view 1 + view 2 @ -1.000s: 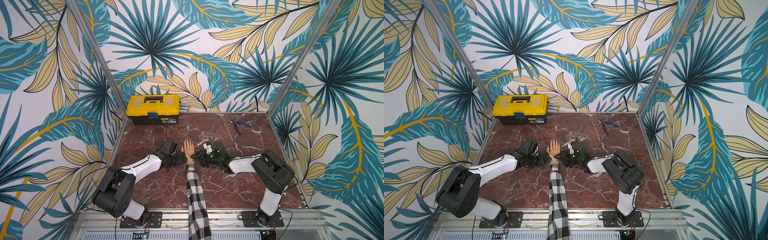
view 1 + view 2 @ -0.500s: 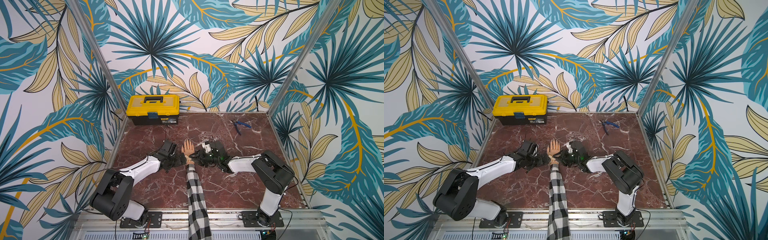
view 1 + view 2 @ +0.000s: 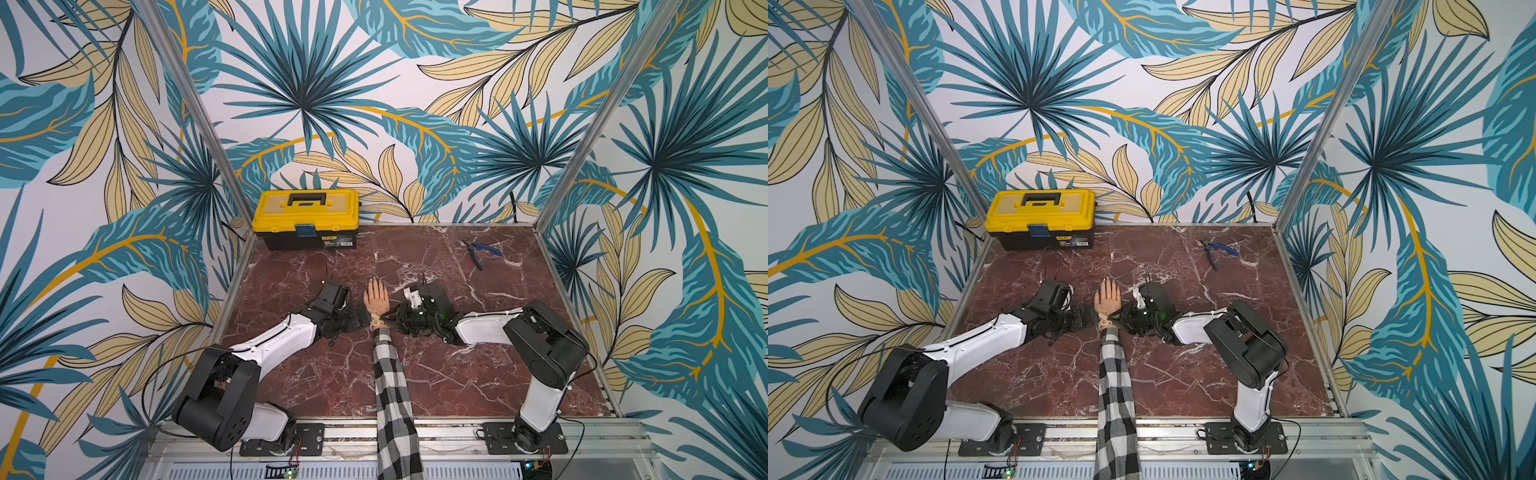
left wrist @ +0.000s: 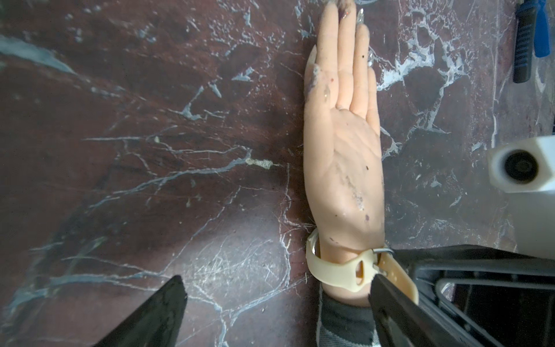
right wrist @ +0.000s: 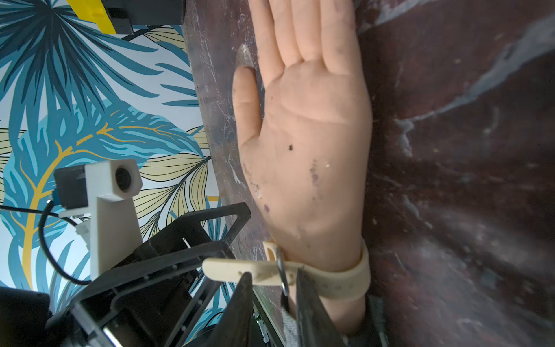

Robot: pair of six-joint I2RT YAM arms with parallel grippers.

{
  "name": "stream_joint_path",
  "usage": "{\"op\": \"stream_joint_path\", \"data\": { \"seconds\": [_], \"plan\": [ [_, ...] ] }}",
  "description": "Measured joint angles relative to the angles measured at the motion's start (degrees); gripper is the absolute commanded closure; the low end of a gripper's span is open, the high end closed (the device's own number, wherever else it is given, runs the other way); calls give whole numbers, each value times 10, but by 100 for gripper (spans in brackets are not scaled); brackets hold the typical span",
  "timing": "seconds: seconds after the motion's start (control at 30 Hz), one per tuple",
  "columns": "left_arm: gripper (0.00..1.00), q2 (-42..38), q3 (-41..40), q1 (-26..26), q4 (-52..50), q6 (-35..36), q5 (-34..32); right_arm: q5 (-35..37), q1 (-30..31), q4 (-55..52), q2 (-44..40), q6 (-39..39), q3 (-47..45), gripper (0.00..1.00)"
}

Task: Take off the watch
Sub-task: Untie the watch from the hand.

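Slim beige soft-strapped watch (image 5: 330, 282) is round the wrist of the peach mannequin hand (image 5: 306, 150), palm-up on the red marble tabletop (image 4: 150, 150). Light, floppy; I'd pinch the free strap tail (image 5: 222, 269) beside the metal buckle (image 5: 280, 270). Right gripper (image 5: 274, 281) is narrowed there, clamped or not I can't tell. Left gripper (image 4: 276, 279) gapes wide.

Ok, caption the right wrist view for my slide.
Right tool straddling the buckle of the watch on the palm-up mannequin hand, marble tabletop beneath.
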Motion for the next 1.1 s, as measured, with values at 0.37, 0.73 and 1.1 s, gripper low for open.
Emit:
{"op": "stream_joint_path", "data": {
  "seconds": [0.37,0.73,1.1],
  "plan": [
    [3,-1,-10,8,0,0,0,-3,0,-25,0,-10,19,98],
    [3,-2,-11,15,0,0,0,-9,0,-37,0,-11,40,100],
    [1,-2,-15,21,0,1,0,-11,0,-44,0,-13,43,100]
  ]
}}
